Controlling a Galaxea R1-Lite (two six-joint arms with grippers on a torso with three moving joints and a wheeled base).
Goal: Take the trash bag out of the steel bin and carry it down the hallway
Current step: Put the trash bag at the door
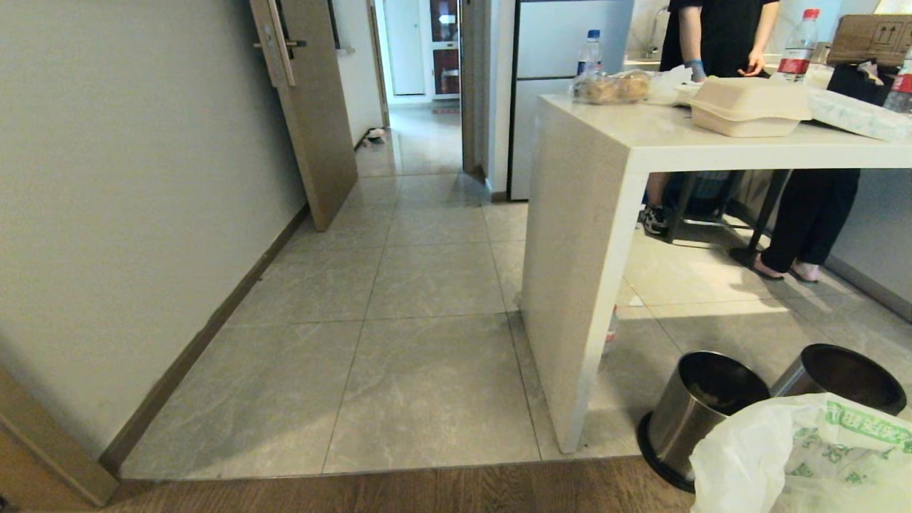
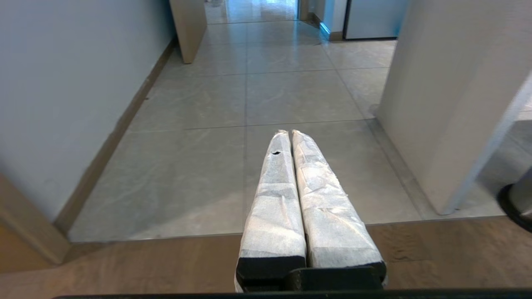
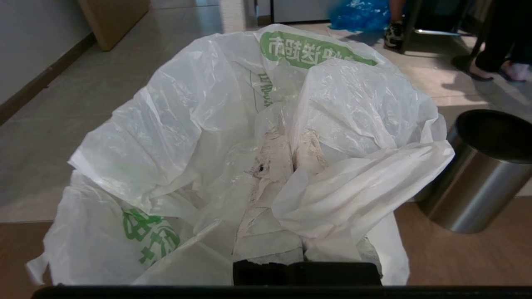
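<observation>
hallway: grey marbled tiles run from the lower centre of the head view up to a doorway at upper centre. Pale wall and dark baseboard on the left, open brown door at upper left. The lane looks unobstructed, so the carry route reads as open.

counter: white slab filling centre right of the head view; its end panel forms the right edge of the passage. Takeaway box and bottles on top. A person stands behind it at upper right, well apart from the lane.

trash bag: white translucent plastic with green print, filling the middle of the right wrist view and showing at the lower right corner of the head view. It is out of the bin, bunched and draped around the gripper; judged lifted for carrying.

steel bin: lower right of the head view, unlined, dark interior showing. A second similar bin sits just beside it to the right.

right gripper: taped fingers pressed together on a fold of the bag, wrapped by plastic; holding the load.

left gripper: lower centre of the left wrist view, fingers pressed together on nothing, pointing along the floor; judged parked because one arm carries the bag.

stage: removal looks done; the carry is under way.
</observation>
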